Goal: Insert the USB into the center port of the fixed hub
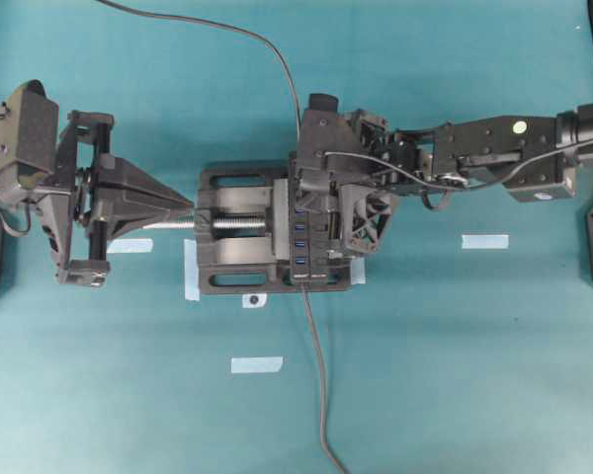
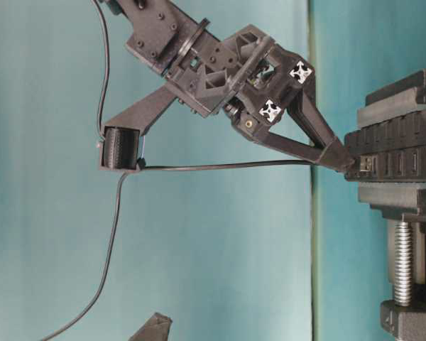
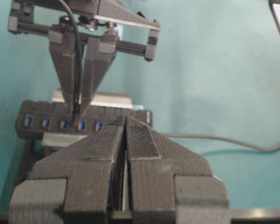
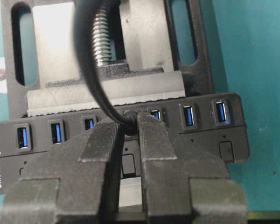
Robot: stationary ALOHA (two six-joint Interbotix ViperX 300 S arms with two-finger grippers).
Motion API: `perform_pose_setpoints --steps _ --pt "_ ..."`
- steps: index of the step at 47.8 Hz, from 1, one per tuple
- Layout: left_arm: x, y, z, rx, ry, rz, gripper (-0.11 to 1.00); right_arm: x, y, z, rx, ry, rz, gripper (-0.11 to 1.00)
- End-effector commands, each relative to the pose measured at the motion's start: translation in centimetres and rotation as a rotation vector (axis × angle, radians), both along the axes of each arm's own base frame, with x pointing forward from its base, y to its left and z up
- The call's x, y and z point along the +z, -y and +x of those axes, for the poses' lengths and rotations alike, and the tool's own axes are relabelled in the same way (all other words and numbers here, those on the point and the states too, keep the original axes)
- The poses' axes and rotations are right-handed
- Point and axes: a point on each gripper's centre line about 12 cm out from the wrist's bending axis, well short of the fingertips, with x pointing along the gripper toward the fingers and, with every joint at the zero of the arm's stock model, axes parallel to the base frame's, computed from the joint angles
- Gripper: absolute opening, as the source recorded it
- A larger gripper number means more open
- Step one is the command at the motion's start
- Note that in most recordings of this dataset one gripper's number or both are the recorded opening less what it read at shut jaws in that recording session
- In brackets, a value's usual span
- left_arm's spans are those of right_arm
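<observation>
The fixed hub (image 4: 196, 135), a long black bar with blue ports, is clamped in a vise and lies under my right gripper (image 4: 129, 123). That gripper is shut on the USB (image 4: 130, 119), a black plug whose dark cable (image 4: 91, 65) curves up and away. The plug sits at the center port, with three blue slots showing on each side; the port itself is hidden, but the plug is not yet in it. From table level the plug's bare metal end shows beyond the fingertips (image 2: 334, 156), in front of the hub. My left gripper (image 1: 190, 204) is shut and empty, pointing at the vise from the left.
The black vise (image 1: 227, 278) with its silver screw (image 1: 232, 225) holds the hub at mid-table. The hub's own grey lead (image 1: 321, 395) runs toward the near edge. Pale tape strips (image 1: 484, 241) (image 1: 256, 364) lie on the teal surface.
</observation>
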Motion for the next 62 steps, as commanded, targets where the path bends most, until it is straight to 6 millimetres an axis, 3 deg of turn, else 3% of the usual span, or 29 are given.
perform_pose_setpoints --steps 1,13,62 --pt "0.7 0.0 0.3 -0.001 0.026 0.002 0.00 2.0 -0.8 0.8 0.008 0.059 0.006 0.08" --pt "0.7 0.0 0.5 -0.001 0.038 0.001 0.00 2.5 -0.7 1.0 0.008 0.062 0.008 0.08" --pt "0.7 0.0 0.6 -0.003 0.043 0.001 0.00 0.9 -0.4 0.2 0.003 0.019 0.006 0.08"
